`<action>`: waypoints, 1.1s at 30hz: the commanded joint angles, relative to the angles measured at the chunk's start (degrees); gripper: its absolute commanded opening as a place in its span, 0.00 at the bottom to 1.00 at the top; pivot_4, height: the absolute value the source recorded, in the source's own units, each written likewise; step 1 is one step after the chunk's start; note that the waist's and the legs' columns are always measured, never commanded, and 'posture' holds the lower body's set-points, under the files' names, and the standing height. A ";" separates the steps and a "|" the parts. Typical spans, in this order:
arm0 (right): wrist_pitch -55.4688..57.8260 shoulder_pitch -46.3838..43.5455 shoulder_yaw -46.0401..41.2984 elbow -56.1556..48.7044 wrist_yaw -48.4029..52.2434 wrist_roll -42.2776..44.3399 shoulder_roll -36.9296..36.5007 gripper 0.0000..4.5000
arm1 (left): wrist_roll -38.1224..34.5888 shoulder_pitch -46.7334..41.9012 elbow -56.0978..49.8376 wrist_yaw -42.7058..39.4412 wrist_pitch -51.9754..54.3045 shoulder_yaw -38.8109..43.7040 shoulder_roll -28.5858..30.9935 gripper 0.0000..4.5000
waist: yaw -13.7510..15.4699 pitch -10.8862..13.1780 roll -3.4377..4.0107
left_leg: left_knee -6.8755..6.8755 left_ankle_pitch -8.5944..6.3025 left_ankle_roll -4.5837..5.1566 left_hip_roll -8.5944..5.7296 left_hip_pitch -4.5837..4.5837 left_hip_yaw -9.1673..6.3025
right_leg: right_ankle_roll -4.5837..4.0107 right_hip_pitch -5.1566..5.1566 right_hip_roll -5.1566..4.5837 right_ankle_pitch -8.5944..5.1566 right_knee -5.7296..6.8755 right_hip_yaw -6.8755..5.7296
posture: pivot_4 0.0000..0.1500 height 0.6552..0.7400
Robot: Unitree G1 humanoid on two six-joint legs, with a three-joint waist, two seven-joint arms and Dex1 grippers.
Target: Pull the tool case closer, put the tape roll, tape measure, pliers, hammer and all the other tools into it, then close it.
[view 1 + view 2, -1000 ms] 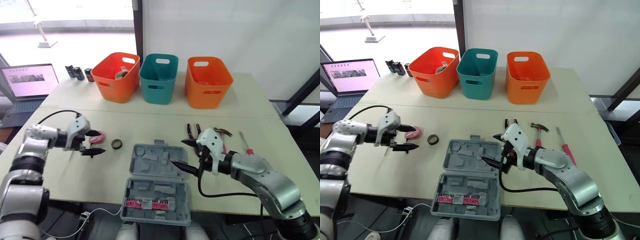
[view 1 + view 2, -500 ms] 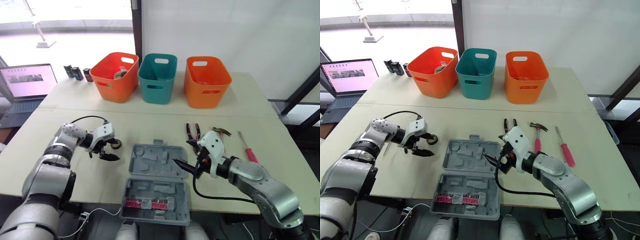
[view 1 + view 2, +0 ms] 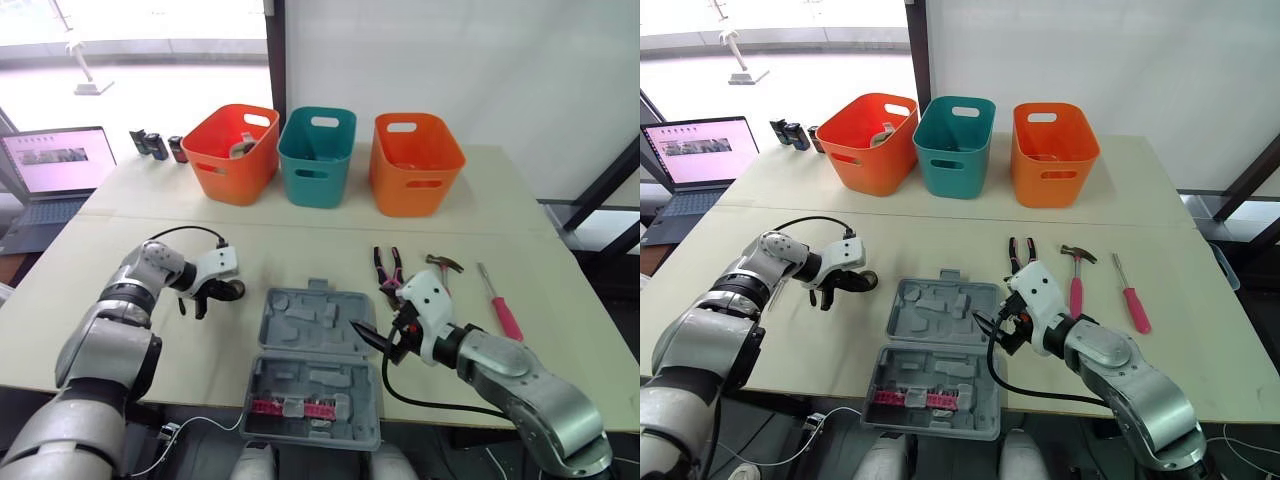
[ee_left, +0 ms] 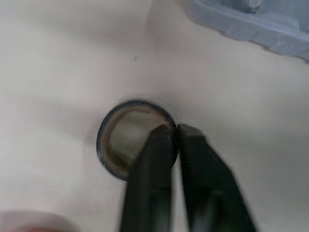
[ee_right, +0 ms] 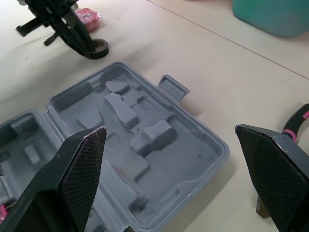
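Note:
The grey tool case [image 3: 300,330] lies open near the table's front edge, its moulded lid half towards the baskets. Left of it sits a black tape roll [image 3: 232,290]. My left gripper [image 4: 177,128] is shut on the roll's wall, one finger inside the ring and one outside. A pink tape measure [image 5: 88,13] lies just beyond that gripper. My right gripper [image 3: 1000,325] hangs open over the case's right edge, holding nothing. Right of the case lie the pliers [image 3: 387,268], the hammer [image 3: 1076,275] and a pink-handled screwdriver [image 3: 500,300].
Two orange baskets [image 3: 232,152] [image 3: 417,160] and a teal one [image 3: 316,155] stand in a row at the back. A laptop [image 3: 55,165] sits at the far left, with small black items [image 3: 155,145] to the right of it. A cable hangs off the table's front edge below the case.
My left gripper moved right from beside the pink tape measure to the tape roll and closed on its rim. The right gripper stayed open and sank slightly at the case's edge.

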 commanded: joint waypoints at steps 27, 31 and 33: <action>0.91 1.59 1.32 -3.38 -3.75 -3.62 3.14 1.00 | -3.37 -6.54 -2.03 -18.01 -2.86 1.46 -8.52 0.02 | -0.21 0.04 -0.06 | 0.01 0.02 0.00 0.00 0.00 0.00 | 0.00 0.01 0.00 0.00 0.03 0.00 | 1.00 1.00; 1.59 2.59 0.51 -4.47 -4.63 -3.86 3.13 1.00 | -2.30 -5.83 -1.81 -17.91 -3.31 0.64 -8.39 0.02 | -0.08 0.04 -0.06 | 0.02 0.03 0.00 0.00 0.00 -0.01 | 0.00 0.01 0.00 0.00 0.03 0.00 | 1.00 1.00; 1.76 2.82 0.33 -4.71 -4.89 -3.90 3.22 1.00 | -1.81 -5.62 -1.77 -18.33 -3.53 0.22 -8.35 0.02 | -0.05 0.04 -0.06 | 0.03 0.03 0.00 0.00 0.00 -0.01 | 0.00 0.02 0.00 0.00 0.04 0.00 | 1.00 1.00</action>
